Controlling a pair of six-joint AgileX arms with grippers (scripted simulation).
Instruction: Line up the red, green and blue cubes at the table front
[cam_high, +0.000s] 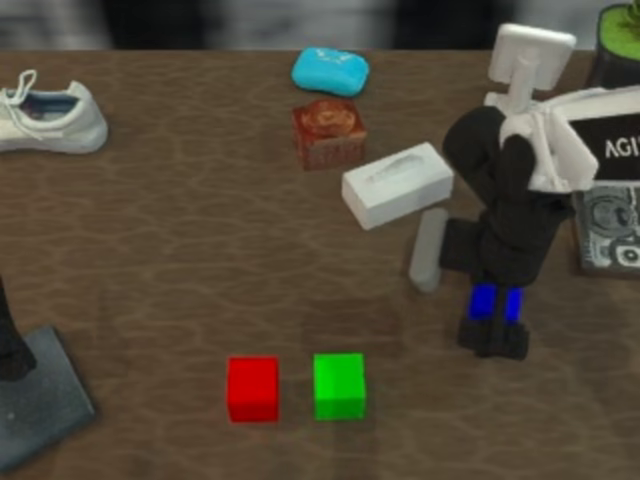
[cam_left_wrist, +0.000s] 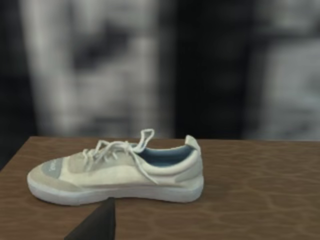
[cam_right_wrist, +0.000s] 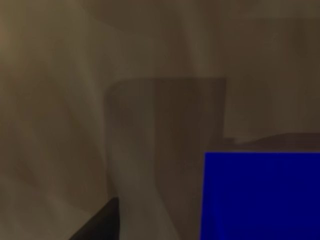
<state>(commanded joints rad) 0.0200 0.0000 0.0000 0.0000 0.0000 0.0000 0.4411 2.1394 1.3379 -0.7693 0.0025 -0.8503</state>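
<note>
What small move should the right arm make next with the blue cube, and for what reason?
Probably move the open right gripper into place around the blue cube, to grasp it. The right gripper appears open and not yet holding it, while the red cube and the green one already sit side by side at the table front.

white sneaker (cam_left_wrist: 117, 172), brown table (cam_left_wrist: 260, 195)

White letters "AGI", cut off by the picture's edge, stand on a black panel of the right arm (cam_high: 560, 150), above the blue cube (cam_high: 497, 301). Nothing else can be read anywhere.
</note>
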